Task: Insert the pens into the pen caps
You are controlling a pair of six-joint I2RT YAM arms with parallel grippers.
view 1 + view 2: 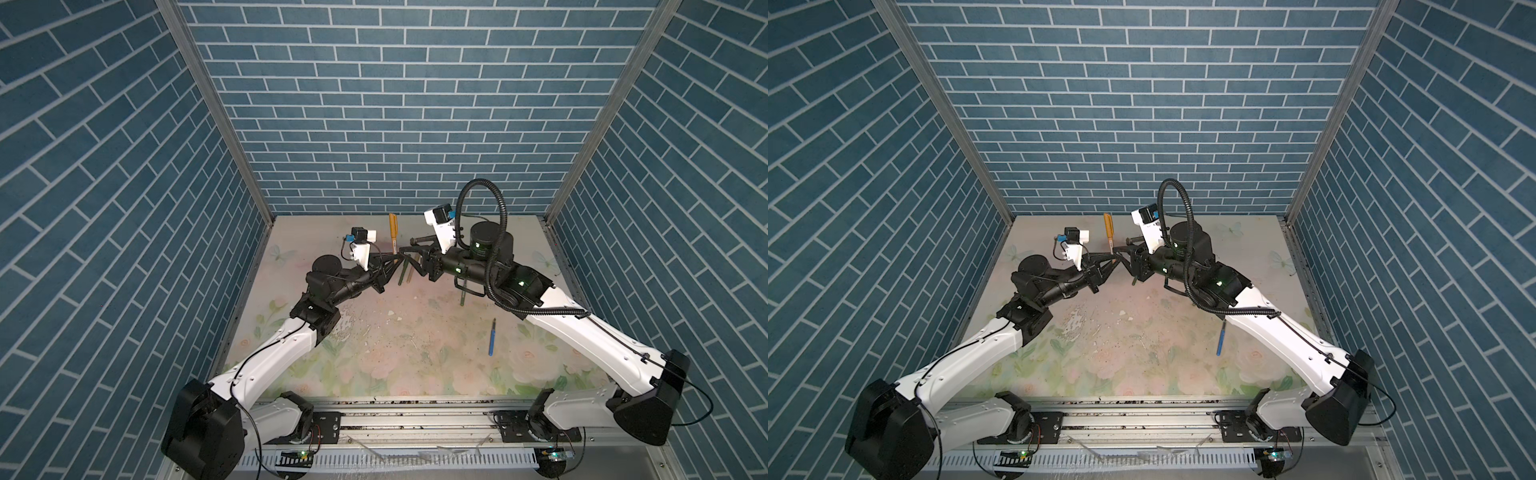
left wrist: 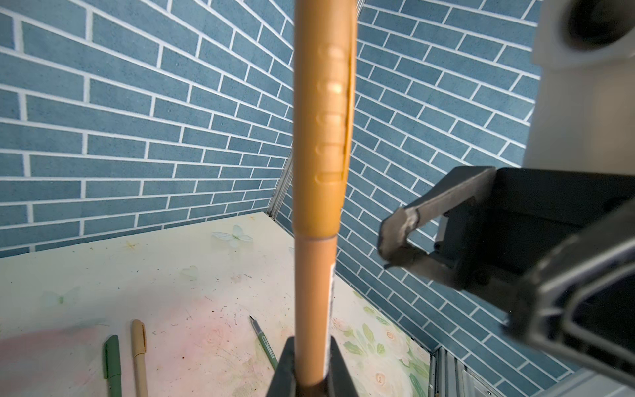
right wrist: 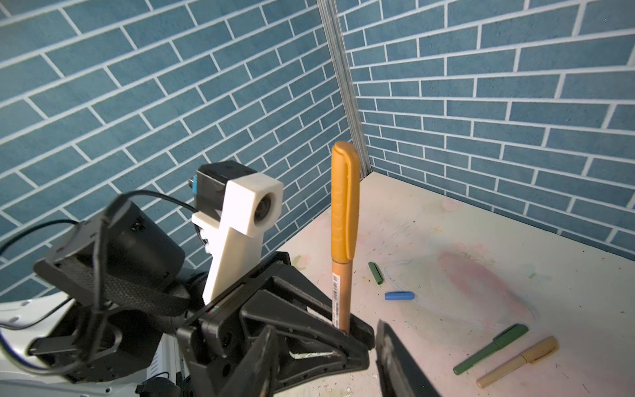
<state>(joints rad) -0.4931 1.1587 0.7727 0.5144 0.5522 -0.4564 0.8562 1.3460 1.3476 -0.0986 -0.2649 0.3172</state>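
Well, the left claw (image 3: 359, 343) grips the orange pen (image 3: 340, 292) upright, with the amber cap (image 3: 344, 199) seated on its top end. The pen's lower end is hidden between the jaws. A barcode strip (image 3: 335, 299) runs down the barrel, its print too small to read. The right claw (image 1: 406, 245) stands just beside, jaws apart and empty. On the table (image 3: 481, 240) a capped green pen (image 3: 491, 347) and a tan pen (image 3: 519, 361) lie side by side. A blue cap (image 3: 398, 295) and a green cap (image 3: 375, 273) lie loose nearby. A blue pen (image 1: 492, 337) lies well apart, uncapped.
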